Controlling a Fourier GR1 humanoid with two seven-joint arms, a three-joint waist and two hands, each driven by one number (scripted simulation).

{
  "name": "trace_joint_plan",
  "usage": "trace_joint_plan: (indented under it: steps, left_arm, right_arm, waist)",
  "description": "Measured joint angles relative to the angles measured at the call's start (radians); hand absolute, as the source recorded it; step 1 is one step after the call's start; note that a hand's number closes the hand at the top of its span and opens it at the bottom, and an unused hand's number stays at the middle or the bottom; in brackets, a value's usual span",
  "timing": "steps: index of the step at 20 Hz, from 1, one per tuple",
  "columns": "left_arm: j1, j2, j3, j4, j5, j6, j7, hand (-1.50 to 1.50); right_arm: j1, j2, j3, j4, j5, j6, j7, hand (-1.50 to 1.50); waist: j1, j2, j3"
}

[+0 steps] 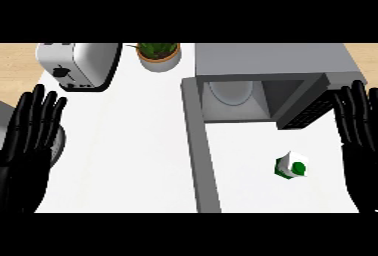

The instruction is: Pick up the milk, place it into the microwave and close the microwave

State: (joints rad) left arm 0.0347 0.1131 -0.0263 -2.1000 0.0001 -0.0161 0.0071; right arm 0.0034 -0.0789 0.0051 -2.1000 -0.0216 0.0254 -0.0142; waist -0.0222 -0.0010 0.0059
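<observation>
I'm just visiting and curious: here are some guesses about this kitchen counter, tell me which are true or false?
1. The milk stands on the counter, outside the microwave. True.
2. The microwave's door is shut. False: the door is swung open and the round plate inside shows.
3. The right hand is curled round the milk. False: it is open at the view's right edge, apart from the carton.
4. A toaster and a potted plant sit at the back of the counter. True.
5. The left hand holds the plant. False: it is open at the view's left edge, holding nothing.
</observation>
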Motion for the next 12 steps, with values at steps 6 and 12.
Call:
trace_joint_plan:
  steps: [6, 12]
  left_arm:
    - [-0.043, -0.006, 0.058, 0.009, 0.012, 0.022, 0.019, -1.5]
    - [0.042, -0.03, 0.115, -0.032, 0.071, 0.042, 0.07, -1.5]
  right_arm:
    - [0.019, 0.03, 0.034, -0.053, 0.08, -0.049, 0.012, -1.5]
    - [0.125, 0.041, 0.118, -0.145, 0.133, -0.047, 0.087, -1.5]
  waist:
    - [0.016, 0.0, -0.005]
    - [0.021, -0.001, -0.006]
